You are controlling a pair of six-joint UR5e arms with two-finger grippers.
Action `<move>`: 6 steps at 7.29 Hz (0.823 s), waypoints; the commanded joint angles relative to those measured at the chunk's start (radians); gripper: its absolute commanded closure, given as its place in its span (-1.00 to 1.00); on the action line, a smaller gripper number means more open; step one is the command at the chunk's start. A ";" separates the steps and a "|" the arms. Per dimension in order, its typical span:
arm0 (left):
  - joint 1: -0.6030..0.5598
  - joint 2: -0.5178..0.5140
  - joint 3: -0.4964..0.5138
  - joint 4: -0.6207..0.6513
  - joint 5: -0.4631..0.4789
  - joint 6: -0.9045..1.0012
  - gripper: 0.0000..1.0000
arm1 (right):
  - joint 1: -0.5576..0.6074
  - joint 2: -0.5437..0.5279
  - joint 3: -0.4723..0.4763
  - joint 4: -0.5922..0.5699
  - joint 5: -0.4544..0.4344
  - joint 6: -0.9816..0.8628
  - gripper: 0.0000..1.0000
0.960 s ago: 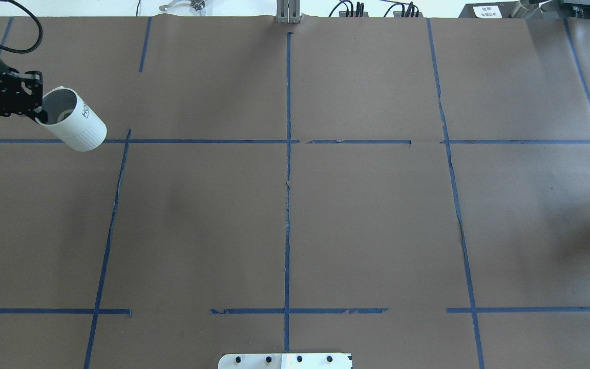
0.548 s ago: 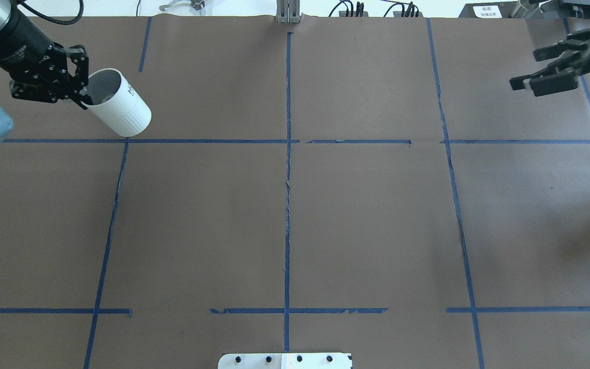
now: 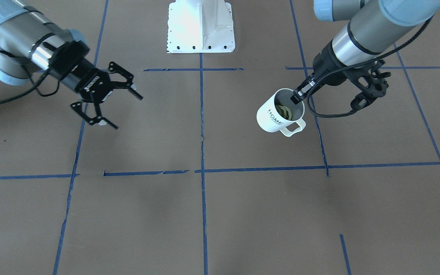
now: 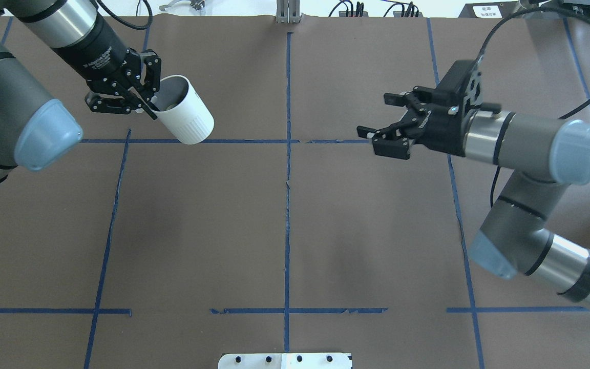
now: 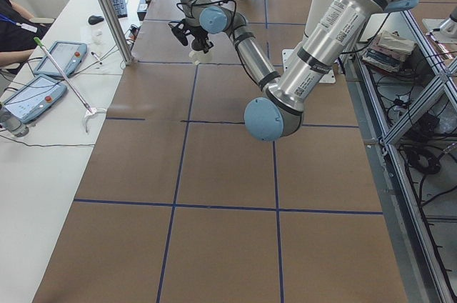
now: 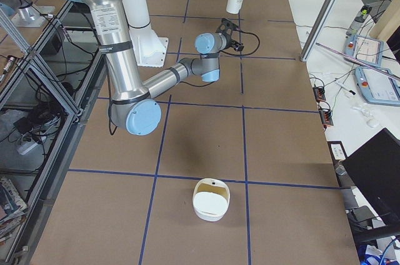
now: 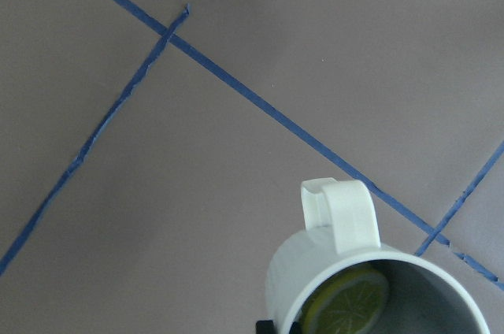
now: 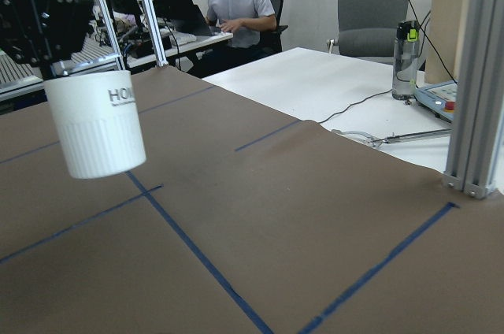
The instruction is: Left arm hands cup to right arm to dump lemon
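My left gripper (image 4: pixel 146 105) is shut on the rim of the white "HOME" cup (image 4: pixel 185 117) and holds it in the air over the table's far left. One finger is inside the cup. In the front view the cup (image 3: pixel 279 116) has its handle toward the camera, with lemon slices (image 3: pixel 284 111) inside. The left wrist view shows the cup (image 7: pixel 346 271) and a lemon slice (image 7: pixel 346 303) from above. My right gripper (image 4: pixel 374 122) is open and empty, pointing at the cup from well to its right. The right wrist view shows the cup (image 8: pixel 98 125) ahead.
The brown table cover (image 4: pixel 285 225) carries a grid of blue tape. The robot's white base plate (image 3: pixel 201 26) is at the near middle. A white bowl-like container (image 6: pixel 211 199) sits at the table's right end. A person (image 8: pixel 236 11) sits beyond the left end. An aluminium post (image 8: pixel 476 74) stands at the far edge.
My left arm has carried the cup to the right, toward the table's middle. My right arm has come in from the right edge, gripper open, toward the cup.
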 commanded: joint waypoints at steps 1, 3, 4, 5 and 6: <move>0.052 -0.100 0.070 -0.006 0.012 -0.128 1.00 | -0.203 0.070 -0.003 0.014 -0.290 -0.019 -0.99; 0.099 -0.143 0.090 -0.007 0.034 -0.183 1.00 | -0.261 0.104 -0.016 0.001 -0.375 -0.099 -0.99; 0.128 -0.163 0.089 -0.012 0.034 -0.225 1.00 | -0.261 0.107 -0.023 0.001 -0.374 -0.101 -0.99; 0.150 -0.177 0.089 -0.024 0.038 -0.258 1.00 | -0.261 0.107 -0.026 0.000 -0.374 -0.123 -0.99; 0.170 -0.180 0.089 -0.030 0.040 -0.262 1.00 | -0.261 0.107 -0.026 0.001 -0.374 -0.192 -0.99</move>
